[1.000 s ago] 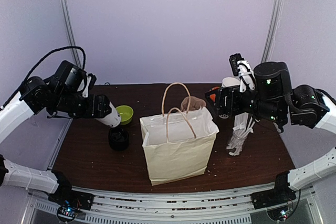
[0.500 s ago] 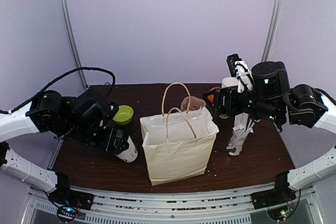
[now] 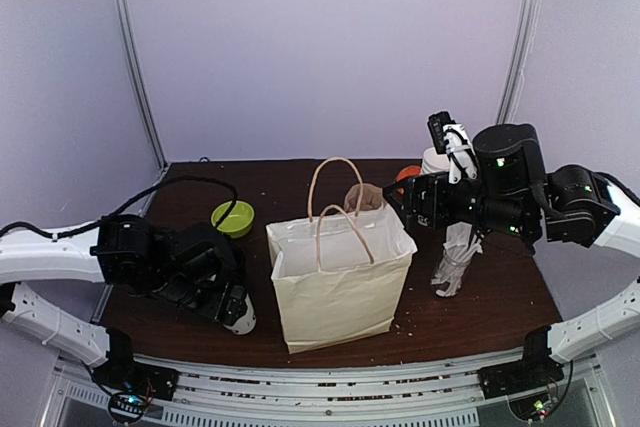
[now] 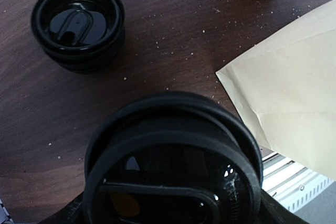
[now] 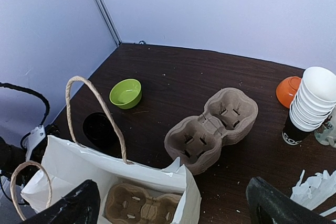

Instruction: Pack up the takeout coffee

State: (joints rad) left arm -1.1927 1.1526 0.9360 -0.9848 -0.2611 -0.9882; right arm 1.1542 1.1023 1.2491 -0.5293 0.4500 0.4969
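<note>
Your left gripper (image 3: 222, 299) was clamped around the takeout coffee (image 3: 240, 319), carrying it tilted, low by the tabletop (image 3: 480, 297) and just left of the paper bag (image 3: 335, 292). Its black lid filled the bottom middle of the left wrist view. Your right gripper (image 5: 170, 203) hung above the bag's mouth with its jaws spread wide, holding nothing.

Left hand (image 3: 229, 300) low, clasping takeout coffee (image 3: 240, 318), right hand (image 3: 400, 197) raised, wide open
</note>
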